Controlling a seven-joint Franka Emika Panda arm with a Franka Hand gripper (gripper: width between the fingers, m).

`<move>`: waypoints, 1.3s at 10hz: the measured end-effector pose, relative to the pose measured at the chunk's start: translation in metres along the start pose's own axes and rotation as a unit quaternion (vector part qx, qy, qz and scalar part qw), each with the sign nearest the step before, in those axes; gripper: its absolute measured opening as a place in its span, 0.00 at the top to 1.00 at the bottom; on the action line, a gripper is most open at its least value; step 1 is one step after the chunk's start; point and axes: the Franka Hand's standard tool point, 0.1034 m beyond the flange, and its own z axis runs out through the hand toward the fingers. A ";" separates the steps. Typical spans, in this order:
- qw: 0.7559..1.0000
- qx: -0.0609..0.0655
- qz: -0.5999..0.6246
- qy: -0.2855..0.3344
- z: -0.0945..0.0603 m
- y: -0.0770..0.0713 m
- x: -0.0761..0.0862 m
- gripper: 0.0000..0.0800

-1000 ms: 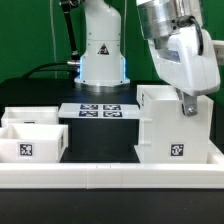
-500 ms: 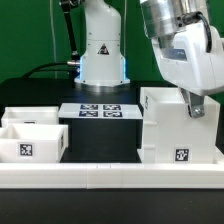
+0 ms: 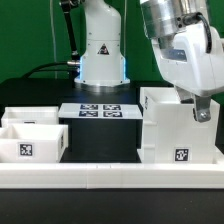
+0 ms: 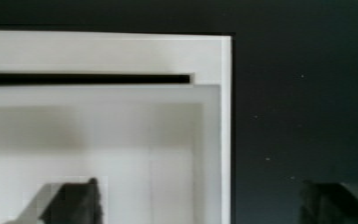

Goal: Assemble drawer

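Pincer [image 3: 198,108]: down at the top edge of the housing [image 3: 172,125], jaws spread wide, nothing clamped.
Wrist view: the pincer [image 4: 208,205] straddles the housing's side wall, with one finger over the white and the other over the dark table [image 4: 309,100].
Contact: hard to call. The fingertips are cut off at the picture's edge, so they may be touching the wall or just clear of it.
Drawer [image 3: 28,142]: well apart from the pincer, beyond the marker board [image 3: 100,110] toward the exterior view's left, open top up, nothing on it.
Risk one: if the jaws close off-centre, one finger lands first and the housing skews or slides before the grip sets.
Risk two: the bite on that thin wall looks shallow, so a lift or a push could let the housing pivot out of the jaws.
Risk three: if the housing ends up twisted, the drawer likely won't line up with it later and will jam on the way in.
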 end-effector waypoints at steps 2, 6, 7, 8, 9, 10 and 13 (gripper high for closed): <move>1.000 -0.003 -0.022 -0.001 -0.002 0.001 0.000 0.20; 0.979 -0.026 -0.200 -0.022 -0.058 0.010 0.011 0.19; 0.977 -0.031 -0.211 -0.026 -0.062 0.012 0.011 0.19; 0.977 -0.030 -0.209 -0.025 -0.060 0.012 0.011 0.19; 0.977 -0.032 -0.210 -0.025 -0.058 0.012 0.011 0.19; 0.977 -0.032 -0.210 -0.025 -0.058 0.013 0.011 0.19; 0.922 -0.087 -0.375 -0.048 -0.066 0.035 0.041 0.19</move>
